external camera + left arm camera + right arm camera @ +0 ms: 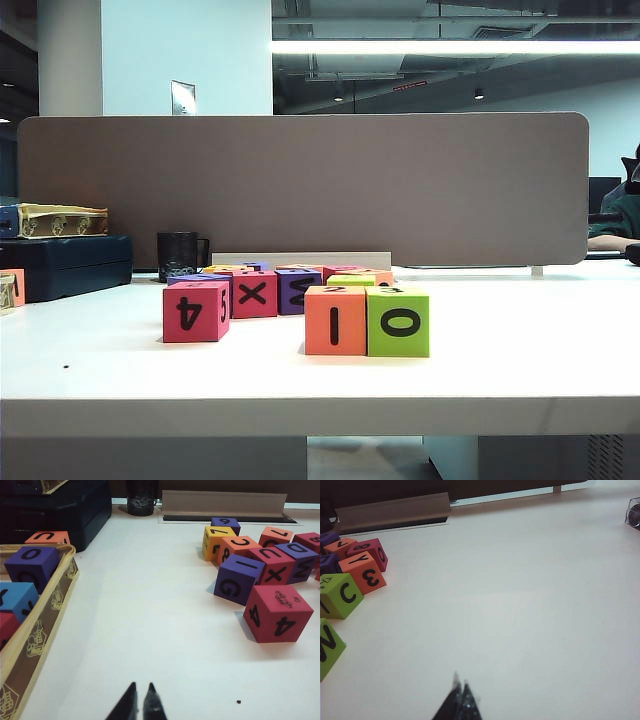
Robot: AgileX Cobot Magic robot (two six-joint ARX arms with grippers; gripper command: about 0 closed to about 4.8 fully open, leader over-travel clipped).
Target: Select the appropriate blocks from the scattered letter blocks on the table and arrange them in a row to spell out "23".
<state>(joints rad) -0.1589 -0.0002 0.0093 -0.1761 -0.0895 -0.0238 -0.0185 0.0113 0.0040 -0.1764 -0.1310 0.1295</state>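
The appropriate blocks sit side by side, touching, at about five o'clock of the exterior view, near the front edge of the counter (500, 390): an orange block (335, 320) showing an "I" bar and a lime-green block (398, 322) showing an "O". They form a tidy row facing the camera, which suggests they were set there as the answer (though neither visible face reads as a 2 or a 3 from here). The scattered letter blocks cluster behind them toward ten o'clock, led by a pink "4" block (195, 311), with a pink "X" block (254, 294) behind it. A grey-brown divider (300, 185) closes the back. Neither arm shows in this view.

In the left wrist view, the left gripper (142, 692) hangs over bare counter at six o'clock, its fingers (152, 700) pressed together and holding nothing. The pink "4" block (278, 613) lies at three o'clock, other letter blocks trailing toward one o'clock. A box (35, 630) of spare cubes fills nine o'clock.

In the right wrist view, the right gripper (460, 685) also points at empty counter from six o'clock, fingers (466, 700) closed and empty. An orange "3" block (364, 572) rests at ten o'clock, well apart from it, beside a lime-green "C" block (341, 596). Both arms look parked clear of the blocks.
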